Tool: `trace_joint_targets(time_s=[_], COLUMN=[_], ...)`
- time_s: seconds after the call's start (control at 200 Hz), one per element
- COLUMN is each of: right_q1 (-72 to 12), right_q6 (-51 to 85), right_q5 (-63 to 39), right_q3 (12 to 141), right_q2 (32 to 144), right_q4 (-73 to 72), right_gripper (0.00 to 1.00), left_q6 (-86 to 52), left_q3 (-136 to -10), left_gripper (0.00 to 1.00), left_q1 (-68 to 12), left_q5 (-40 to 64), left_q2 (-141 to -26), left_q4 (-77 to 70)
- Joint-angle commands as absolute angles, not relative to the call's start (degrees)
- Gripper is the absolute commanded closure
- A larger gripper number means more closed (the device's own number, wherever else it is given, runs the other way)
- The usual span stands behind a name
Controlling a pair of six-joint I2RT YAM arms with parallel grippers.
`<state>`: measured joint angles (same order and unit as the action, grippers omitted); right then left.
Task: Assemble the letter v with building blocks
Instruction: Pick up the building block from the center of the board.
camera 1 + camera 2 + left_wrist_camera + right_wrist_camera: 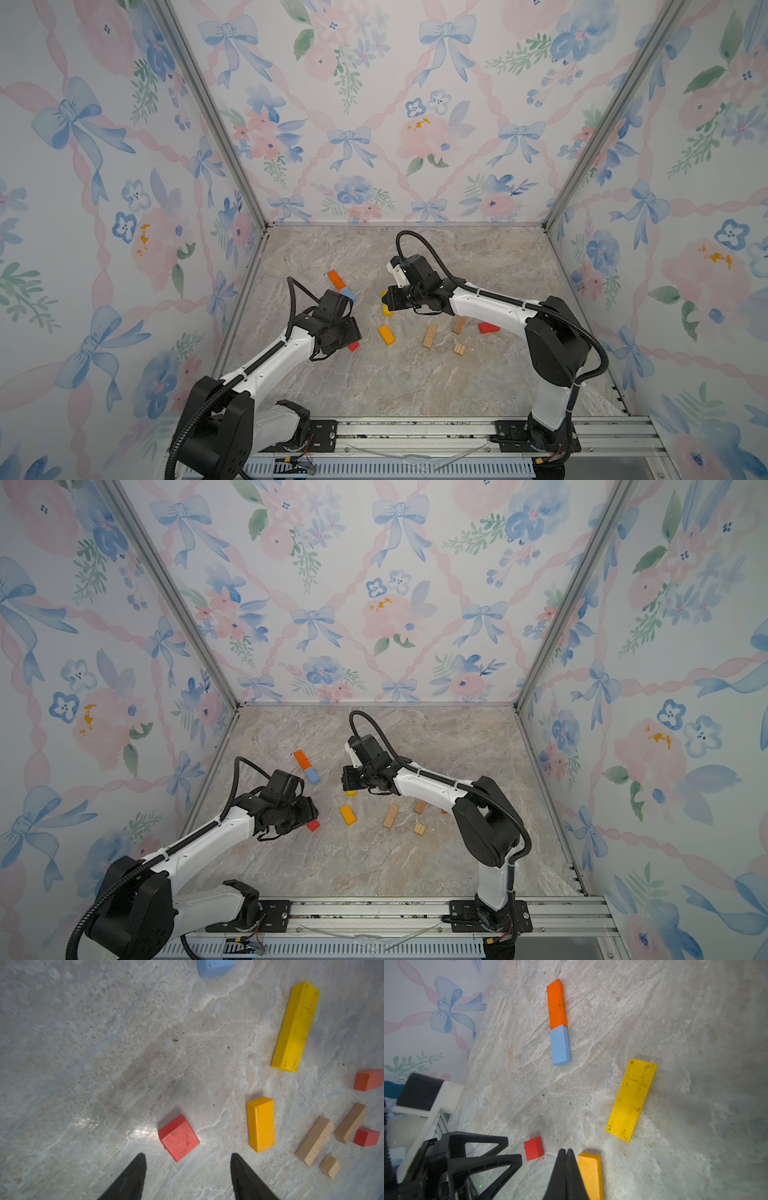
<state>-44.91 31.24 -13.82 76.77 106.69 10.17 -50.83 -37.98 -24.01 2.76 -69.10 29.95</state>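
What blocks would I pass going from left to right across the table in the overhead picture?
In a top view: orange block → small red block → amber block → long tan block → red block beside the right arm.

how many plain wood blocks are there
3, all by the right arm: long tan block, second tan block beside it, short tan block nearest the camera. More may be hidden.
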Motion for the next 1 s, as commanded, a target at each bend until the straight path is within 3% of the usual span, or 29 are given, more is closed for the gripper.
trace_joint_targets(time_s=[0.0, 0.34, 0.995], right_q1=[-43.8, -42.3, -40.1], right_q6=[30.3, 31.4, 31.8], right_q5=[-13.3, -13.8, -15.6], right_q3=[74.9, 68.4, 65.3], right_q2=[102.5, 99.6, 99.6], right_q4=[8.2, 4.7, 2.7], right_gripper=[0.98, 0.98, 0.98], left_q6=[-55.6, -62.0, -69.1], left_q3=[-37.2, -38.5, -43.6], left_gripper=[0.32, 0.3, 0.32], left_q1=[-26.0, -29.8, -29.8], left_q5=[0.7, -1.9, -6.4], left_q2=[-70.4, -77.0, -82.4], left_q4=[31.6, 32.1, 32.0])
